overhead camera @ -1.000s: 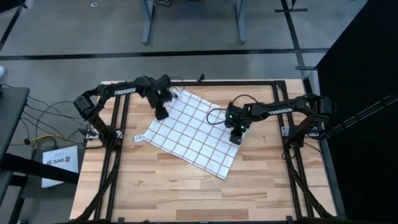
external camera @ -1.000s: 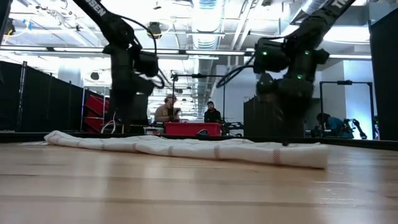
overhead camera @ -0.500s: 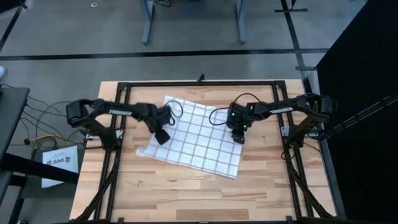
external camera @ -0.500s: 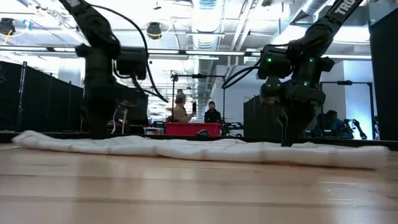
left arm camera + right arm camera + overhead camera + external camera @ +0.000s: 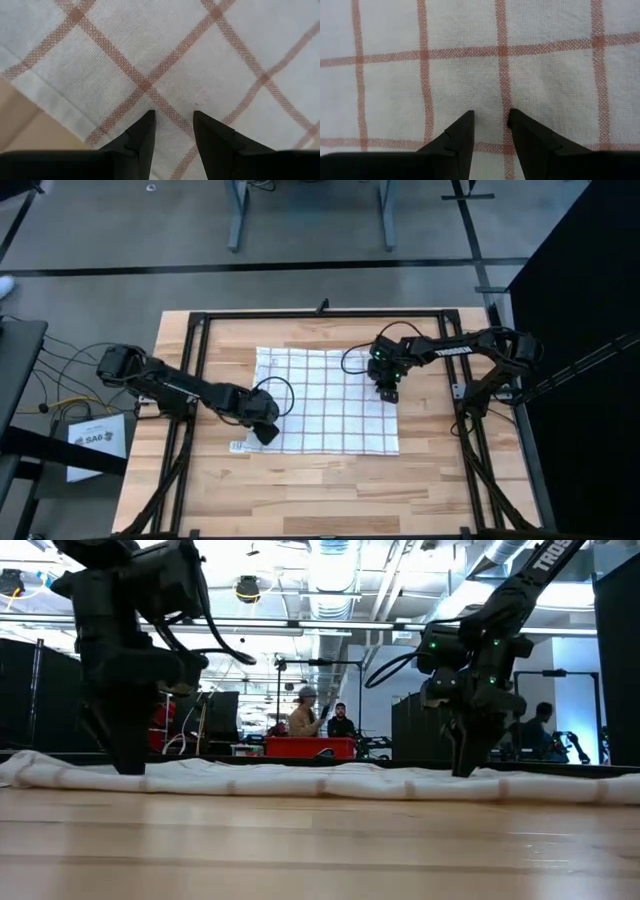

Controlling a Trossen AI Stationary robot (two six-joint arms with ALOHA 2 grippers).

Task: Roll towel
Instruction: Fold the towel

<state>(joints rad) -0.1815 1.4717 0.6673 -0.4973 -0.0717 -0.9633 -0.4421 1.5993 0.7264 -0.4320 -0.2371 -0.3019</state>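
The towel (image 5: pixel 320 400), white with a thin grid check, lies spread flat on the wooden table, its edges square with the table's. In the low view it is a low white strip (image 5: pixel 320 780). My left gripper (image 5: pixel 265 432) (image 5: pixel 174 117) stands on its near left corner. My right gripper (image 5: pixel 388 393) (image 5: pixel 490 116) stands on it close to the right edge, in its far half. Both point down, with only a narrow gap between the fingertips. My left gripper comes from above, its fingertips (image 5: pixel 145 125) down on the towel's near left corner (image 5: pixel 170 102), a little inside the hem. A narrow strip of one layer lies between the tips. The towel stays flat on the table. My right gripper comes from above, its fingertips (image 5: pixel 462 125) down on the cloth (image 5: pixel 490 97) near the towel's right edge. A narrow strip of cloth lies between the tips. The towel lies flat around them, not lifted.
A black metal frame (image 5: pixel 200 320) runs around the tabletop. Bare wood (image 5: pixel 320 490) lies between the towel and the table's near edge. A small white tag (image 5: pixel 237 447) sticks out at the towel's near left corner. People (image 5: pixel 305 715) stand in the room behind.
My left gripper has swept toward the table's near edge with the towel's left part, while my right gripper has stayed almost in place. The towel has turned about on the table from a slanted lie to one square with the table's edges, staying flat.
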